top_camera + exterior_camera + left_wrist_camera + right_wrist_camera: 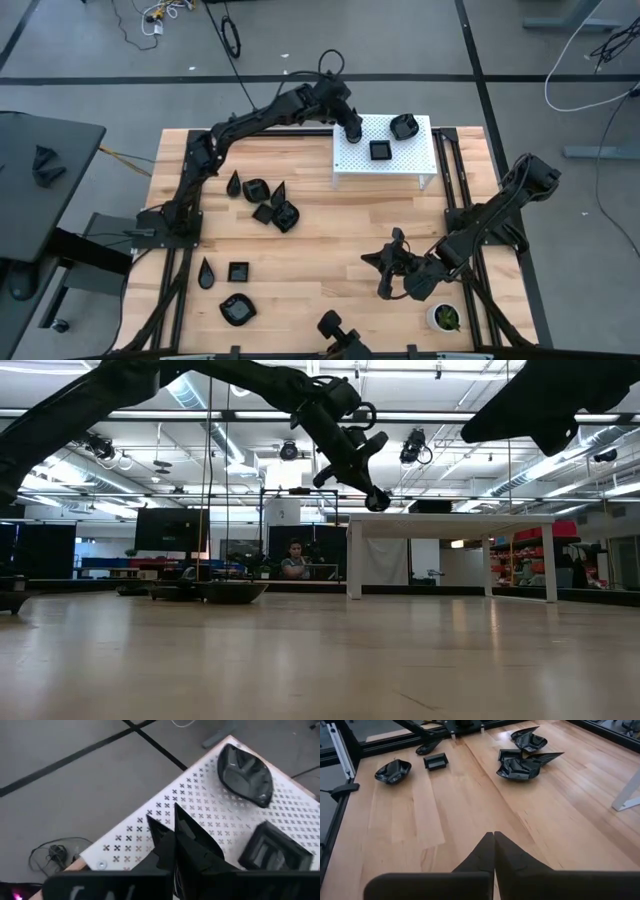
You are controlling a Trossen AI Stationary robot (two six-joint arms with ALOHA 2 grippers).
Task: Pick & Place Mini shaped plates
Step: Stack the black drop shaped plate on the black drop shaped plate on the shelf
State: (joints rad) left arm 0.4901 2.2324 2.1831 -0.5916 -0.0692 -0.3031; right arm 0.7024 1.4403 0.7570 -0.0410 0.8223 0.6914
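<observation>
My left gripper (352,130) (174,837) hangs over the left part of the white perforated stand (352,160), shut on a small glossy black plate (186,827). A square plate (380,151) (274,847) and an oval plate (404,127) (246,772) lie flat on the stand. Several more black plates lie in a cluster (268,200) (522,765) on the wooden table. A teardrop (206,272), a square (238,271) and an oval (237,310) lie near the left front. My right gripper (375,263) (494,835) is shut and touches nothing, well above the table's right front. My left gripper pinches a black plate between its two fingers, slanting down from above. A pointed end of the plate (175,809) sticks out past the fingertips. The low view shows the gripper's lower end (377,500) right at the stand's top. The fingers hide which part they are on.
A small white pot with a green plant (445,317) stands at the table's right front corner, close to my right arm. A dark camera mount (335,328) sits at the near edge. Bare wood lies between the plate cluster and my right gripper.
</observation>
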